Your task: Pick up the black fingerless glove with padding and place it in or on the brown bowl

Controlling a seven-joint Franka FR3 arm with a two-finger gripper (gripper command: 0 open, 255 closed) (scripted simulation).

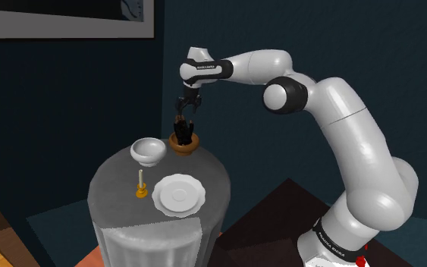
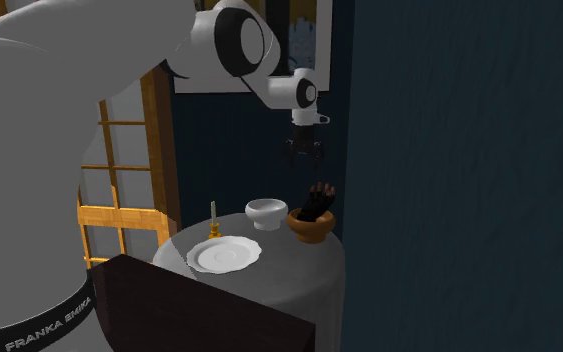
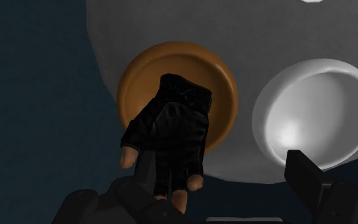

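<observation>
Black fingers (image 3: 308, 177) of the gripper (image 3: 225, 168) sit closest to the wrist camera and stand well apart: pincer open, clasping nothing. Task item, the black fingerless glove (image 3: 166, 135), is in the brown bowl (image 3: 219, 83), standing roughly upright with its finger end uppermost; pale fingertips protrude from the cut-off finger holes (clearest from the wrist camera). In the second exterior view the gripper hangs above the brown bowl, with a gap between it and the glove.

Noted around the brown bowl:
- It rests on a round table (image 1: 113, 199) draped in a grey-white cloth, near the table's rim.
- One white bowl (image 1: 149, 150) stands just beside the brown bowl, not touching it.
- One white plate (image 1: 179, 194) with a scalloped edge lies farther from the brown bowl, toward the shoulder camera.
- One candlestick (image 1: 139, 185) — gold base, pale candle, upright — stands well apart from the brown bowl, next to the plate.
- The white arm (image 1: 340, 129) arches over toward the brown bowl.
- The dark blue wall (image 1: 67, 91) rises behind the brown bowl; a framed picture (image 1: 60, 19) hangs high above it, toward the shoulder view's left
</observation>
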